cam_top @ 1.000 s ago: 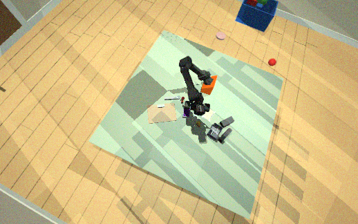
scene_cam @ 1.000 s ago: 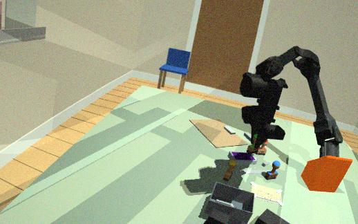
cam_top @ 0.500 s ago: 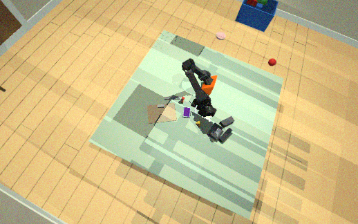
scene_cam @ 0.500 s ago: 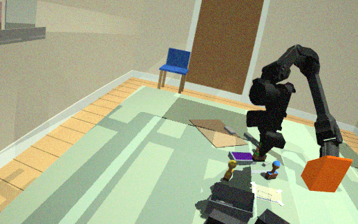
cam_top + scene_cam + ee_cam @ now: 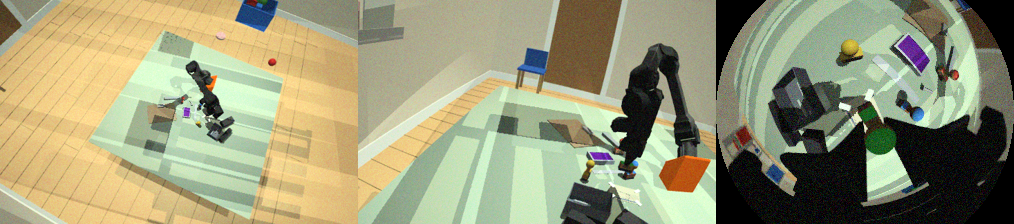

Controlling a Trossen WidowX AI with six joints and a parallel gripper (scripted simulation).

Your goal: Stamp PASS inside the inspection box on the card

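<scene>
Pale green striped bench fills most of your exterior view, with wood flooring around it, a blue chair at upper centre and a brown door behind; your gripper is clamped on the green-knobbed PASS stamp, which you see at the centre of the wrist view, its base pointing down toward the bench; in the exterior view the black arm hangs at right of centre, just above a blue-knobbed stamp; the purple ink pad lies just left of that, and a yellow-knobbed stamp stands lower left of the pad; the white card sits near the bottom edge, beside a dark grey box; an orange block is at far right; a brown sheet lies at mid-frame.
</scene>
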